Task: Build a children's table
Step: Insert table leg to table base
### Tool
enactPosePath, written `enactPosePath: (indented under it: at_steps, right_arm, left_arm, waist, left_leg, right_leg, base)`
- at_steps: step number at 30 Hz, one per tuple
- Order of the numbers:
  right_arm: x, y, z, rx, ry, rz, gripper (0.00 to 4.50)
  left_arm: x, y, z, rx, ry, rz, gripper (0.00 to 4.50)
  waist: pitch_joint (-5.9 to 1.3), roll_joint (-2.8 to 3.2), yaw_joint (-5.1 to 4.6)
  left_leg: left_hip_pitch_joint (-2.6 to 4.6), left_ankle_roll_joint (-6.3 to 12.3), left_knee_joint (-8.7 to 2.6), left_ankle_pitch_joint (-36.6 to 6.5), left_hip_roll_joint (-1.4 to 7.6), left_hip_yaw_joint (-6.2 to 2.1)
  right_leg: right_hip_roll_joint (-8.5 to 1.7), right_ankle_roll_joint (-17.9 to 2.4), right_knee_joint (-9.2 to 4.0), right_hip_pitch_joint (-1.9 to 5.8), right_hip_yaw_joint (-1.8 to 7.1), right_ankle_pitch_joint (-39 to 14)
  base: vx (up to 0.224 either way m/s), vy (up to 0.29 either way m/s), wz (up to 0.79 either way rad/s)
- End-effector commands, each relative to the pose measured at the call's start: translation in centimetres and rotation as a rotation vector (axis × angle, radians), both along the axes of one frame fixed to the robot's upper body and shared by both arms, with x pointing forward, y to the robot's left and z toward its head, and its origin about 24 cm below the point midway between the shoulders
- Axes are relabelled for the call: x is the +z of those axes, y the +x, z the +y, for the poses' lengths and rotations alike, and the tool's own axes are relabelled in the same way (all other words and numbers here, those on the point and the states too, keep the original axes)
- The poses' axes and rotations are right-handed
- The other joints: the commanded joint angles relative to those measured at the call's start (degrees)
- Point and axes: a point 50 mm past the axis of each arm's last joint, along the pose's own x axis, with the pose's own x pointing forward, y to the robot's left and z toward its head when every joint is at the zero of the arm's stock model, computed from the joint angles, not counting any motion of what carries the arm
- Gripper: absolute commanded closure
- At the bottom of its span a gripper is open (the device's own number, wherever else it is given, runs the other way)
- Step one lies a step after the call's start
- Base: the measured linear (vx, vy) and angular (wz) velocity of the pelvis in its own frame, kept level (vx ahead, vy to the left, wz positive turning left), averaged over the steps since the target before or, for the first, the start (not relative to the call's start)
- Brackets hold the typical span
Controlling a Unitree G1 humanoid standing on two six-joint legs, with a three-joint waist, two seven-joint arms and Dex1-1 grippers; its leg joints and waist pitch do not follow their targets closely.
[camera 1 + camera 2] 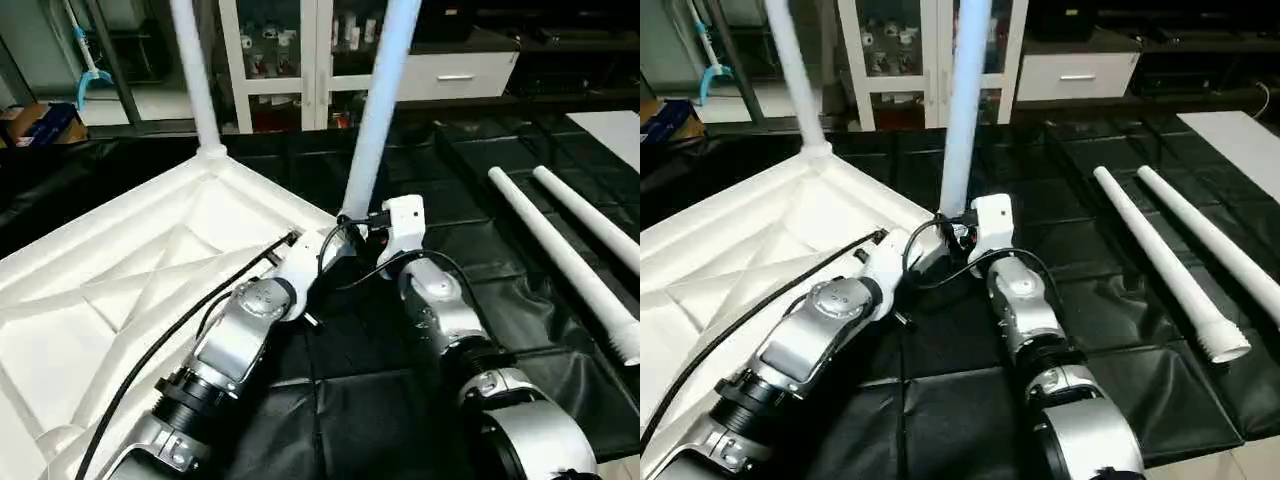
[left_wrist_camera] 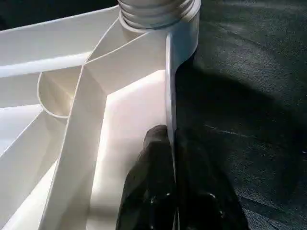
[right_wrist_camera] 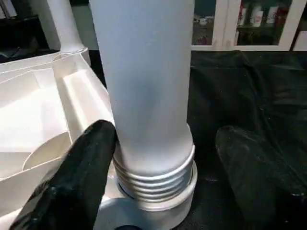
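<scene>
Our pincers at the near corner leg

Silver forearms reach to the ribbed white plastic top [image 1: 110, 290], lying underside up on black padded floor mats [image 1: 400, 390]. Our left pincer [image 2: 171, 143] pinches its thin rim. Our right pincer [image 3: 158, 158] stands spread around the smooth tapered leg [image 3: 144, 86], threads showing above the round corner socket [image 3: 144, 211]. Another leg [image 1: 195, 75] stands upright; two legs [image 1: 1170, 265] lie on the mats

Blocked: the near corner, by an upright leg [image 1: 378, 110].
Open: black mat [image 1: 470, 215] before two loose legs [image 1: 560, 250].
</scene>
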Motion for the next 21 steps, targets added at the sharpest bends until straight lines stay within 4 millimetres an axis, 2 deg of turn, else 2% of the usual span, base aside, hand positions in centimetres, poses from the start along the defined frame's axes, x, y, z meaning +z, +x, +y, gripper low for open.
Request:
enactPosePath:
  at_steps: [1, 2, 6, 8, 9, 11, 12, 15, 18, 20, 21]
  right_arm:
    - [0.9, 0.2, -0.6, 0.008, 0.033, -0.037, 0.52]
    - [1.1, 0.2, -0.7, 0.021, 0.034, -0.046, 0.3]
    - [1.4, -0.2, -1.4, 0.057, 0.044, -0.063, 0.18]
    - [1.7, -1.0, -2.9, 0.142, 0.046, -0.079, 0.18]
    - [1.9, -1.3, -3.5, 0.181, 0.037, -0.083, 0.18]
    - [2.2, -2.0, -4.6, 0.251, 0.013, -0.091, 0.18]
    - [2.4, -2.3, -5.2, 0.284, -0.001, -0.092, 0.18]
    - [2.9, -3.2, -6.8, 0.383, -0.056, -0.091, 0.18]
    - [3.3, -4.6, -7.8, 0.528, -0.073, -0.056, 0.18]
    - [3.5, -5.3, -8.1, 0.591, -0.079, -0.037, 0.08]
    - [3.5, -5.7, -8.3, 0.633, -0.088, -0.024, 0.08]
  left_arm:
    - [-1.2, 0.0, 2.3, 0.092, 0.058, -0.002, 4.5]
    - [-1.2, -0.1, 2.3, 0.076, 0.056, -0.003, 4.5]
    - [-1.2, -0.4, 2.1, 0.018, 0.042, -0.003, 4.5]
    - [-1.3, -1.2, 1.9, -0.081, 0.024, 0.011, 4.5]
    - [-1.4, -1.5, 2.0, -0.12, 0.022, 0.014, 4.5]
    - [-1.6, -2.0, 2.3, -0.166, 0.012, 0.031, 4.5]
    - [-1.6, -2.3, 2.3, -0.205, 0.013, 0.03, 4.5]
    - [-1.7, -3.4, 2.4, -0.319, -0.006, 0.033, 4.5]
    - [-1.8, -4.4, 2.4, -0.391, -0.015, 0.037, 4.5]
    - [-1.8, -4.8, 2.3, -0.42, -0.023, 0.039, 4.5]
    - [-1.9, -5.1, 2.2, -0.443, -0.026, 0.045, 4.5]
  waist:
    - [-2.77, -0.48, 0.72]
    - [-2.78, -0.5, 0.68]
    - [-2.89, -0.55, 0.96]
    - [-2.93, -0.64, 1.12]
    - [-2.87, -0.41, 1.35]
    - [-2.89, -0.49, 1.86]
    - [-2.8, 0.14, 2.22]
    - [-2.75, -0.05, 2.5]
    - [-2.72, 0.09, 3.23]
    - [-2.75, 0.24, 3.56]
    - [-2.72, 0.06, 3.57]
  left_leg:
    - [-0.11, 7.91, -4.14, -4.3, 5.02, -1.77]
    - [-0.14, 8.06, -4.11, -3.8, 5.01, -1.81]
    - [0.0, 9.21, -3.86, -1.6, 5.06, -1.75]
    - [0.0, 10.04, -3.71, -0.8, 4.95, -1.71]
    - [0.02, 10.44, -3.69, -0.5, 5.1, -1.75]
    - [0.15, 10.82, -3.66, -0.2, 5.15, -1.76]
    - [0.39, 10.55, -3.69, -0.8, 5.16, -1.71]
    - [0.29, 9.69, -3.76, -1.9, 5.14, -1.72]
    - [0.4, 10.13, -3.7, -1.8, 5.09, -1.69]
    - [0.51, 10.12, -3.7, -1.9, 5.21, -1.72]
    - [0.52, 9.83, -3.72, -2.4, 5.23, -1.65]
  right_leg:
    - [-5.66, -17.0, -3.21, 3.12, 2.69, -2.5]
    - [-5.64, -16.9, -3.14, 3.15, 2.67, -2.3]
    - [-5.68, -16.8, -2.89, 3.15, 2.65, -0.6]
    - [-5.6, -16.8, -2.79, 3.29, 2.64, 0.5]
    - [-5.57, -16.7, -2.81, 3.26, 2.59, 1.1]
    - [-5.5, -16.3, -2.73, 3.21, 2.55, 0.7]
    - [-5.44, -16.4, -2.93, 3.0, 2.49, -0.3]
    - [-5.41, -16.0, -2.93, 3.18, 2.54, -1.6]
    - [-5.3, -15.6, -2.99, 3.25, 2.51, -1.7]
    - [-5.4, -15.3, -2.99, 3.14, 2.52, -2.1]
    - [-5.37, -15.4, -3.09, 2.98, 2.5, -2.9]
  base:
    - [0.0, 0.0, 0.0]
    - [0.0, 0.0, 0.0]
    - [0.0, 0.0, 0.0]
    - [0.0, 0.0, 0.0]
    - [0.0, 0.0, 0.0]
    - [0.0, 0.0, 0.0]
    - [0.0, 0.0, 0.0]
    - [0.0, 0.0, 0.0]
    - [0.0, 0.0, 0.0]
    - [0.0, 0.0, 0.0]
    - [0.0, 0.0, 0.0]
